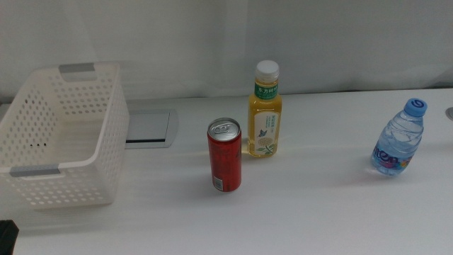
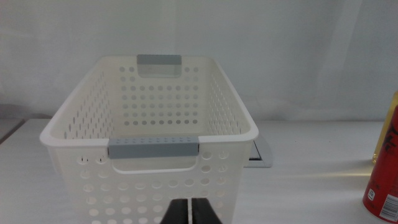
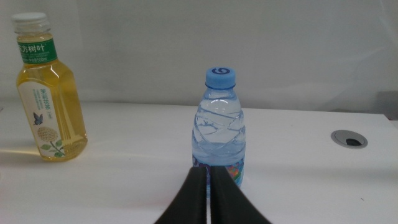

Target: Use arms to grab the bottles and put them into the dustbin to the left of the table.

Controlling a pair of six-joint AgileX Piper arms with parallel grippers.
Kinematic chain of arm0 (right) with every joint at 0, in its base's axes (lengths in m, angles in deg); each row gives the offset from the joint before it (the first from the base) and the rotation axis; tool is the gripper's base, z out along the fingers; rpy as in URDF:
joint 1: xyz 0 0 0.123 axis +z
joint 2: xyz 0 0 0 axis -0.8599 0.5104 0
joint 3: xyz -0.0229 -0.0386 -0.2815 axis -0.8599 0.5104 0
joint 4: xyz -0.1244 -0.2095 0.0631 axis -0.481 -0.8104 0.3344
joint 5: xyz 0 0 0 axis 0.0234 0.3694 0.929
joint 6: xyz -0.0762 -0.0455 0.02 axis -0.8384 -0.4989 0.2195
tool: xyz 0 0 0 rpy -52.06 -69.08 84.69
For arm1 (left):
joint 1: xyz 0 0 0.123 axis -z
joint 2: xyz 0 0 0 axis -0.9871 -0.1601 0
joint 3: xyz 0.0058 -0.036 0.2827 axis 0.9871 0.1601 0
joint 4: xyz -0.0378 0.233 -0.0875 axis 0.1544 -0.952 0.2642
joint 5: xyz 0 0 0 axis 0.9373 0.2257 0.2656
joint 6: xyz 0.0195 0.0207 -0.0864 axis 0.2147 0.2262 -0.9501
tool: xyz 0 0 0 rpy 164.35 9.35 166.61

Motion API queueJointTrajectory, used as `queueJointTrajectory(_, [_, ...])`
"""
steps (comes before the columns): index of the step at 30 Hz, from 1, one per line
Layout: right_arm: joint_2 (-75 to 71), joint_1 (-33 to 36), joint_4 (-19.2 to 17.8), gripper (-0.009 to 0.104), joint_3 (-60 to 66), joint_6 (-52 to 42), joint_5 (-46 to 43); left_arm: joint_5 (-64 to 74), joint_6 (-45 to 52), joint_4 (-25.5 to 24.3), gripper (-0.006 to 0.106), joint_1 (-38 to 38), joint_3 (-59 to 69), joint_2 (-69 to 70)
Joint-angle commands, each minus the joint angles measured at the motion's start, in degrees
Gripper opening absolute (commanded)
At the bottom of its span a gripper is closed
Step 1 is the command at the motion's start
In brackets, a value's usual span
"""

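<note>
Middle view: I see the white table [image 1: 318,212] with the basket [image 1: 106,134] standing at its left end, its two grey handles on the near and far short walls and nothing visible inside it. A grey panel [image 1: 147,127] is set into the tabletop just right of the basket. Near the centre the red can [image 1: 224,155] stands upright, and the yellow drink bottle [image 1: 265,110] with its white cap stands upright just behind it and slightly to the right, the two close but apart. The water bottle [image 1: 399,138] with the blue cap stands upright well to the right, away from the other two. Only the tip of my left gripper reaches into this view, at the bottom-left corner. Left wrist view: my left gripper [image 2: 190,213] sits low in front of the near wall of the basket [image 2: 155,168], its two dark jaws drawn together with only a thin seam between them and nothing held; the can [image 2: 385,180] shows at the frame's edge. Right wrist view: my right gripper [image 3: 209,199] faces the water bottle [image 3: 220,127] from close by, jaws likewise pressed together and empty, with the yellow drink bottle [image 3: 50,93] standing farther off and a round grey opening [image 3: 349,139] in the tabletop beyond.
</note>
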Motion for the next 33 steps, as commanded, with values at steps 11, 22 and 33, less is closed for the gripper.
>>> queueJointTrajectory(11, [-0.2,-0.4,-0.5,0.010,1.1,0.0,0.1,-4.9,-0.8,2.0,0.008,0.1,2.3,0.2])
queueJointTrajectory(22, [-0.2,-0.4,5.6,0.103,1.1,0.0,-1.5,-4.6,-7.5,2.9,0.093,0.1,2.3,0.2])
queueJointTrajectory(33, [-0.2,-0.4,5.6,0.103,1.1,0.0,-1.8,-4.8,-8.9,2.8,0.093,0.1,-0.2,0.2])
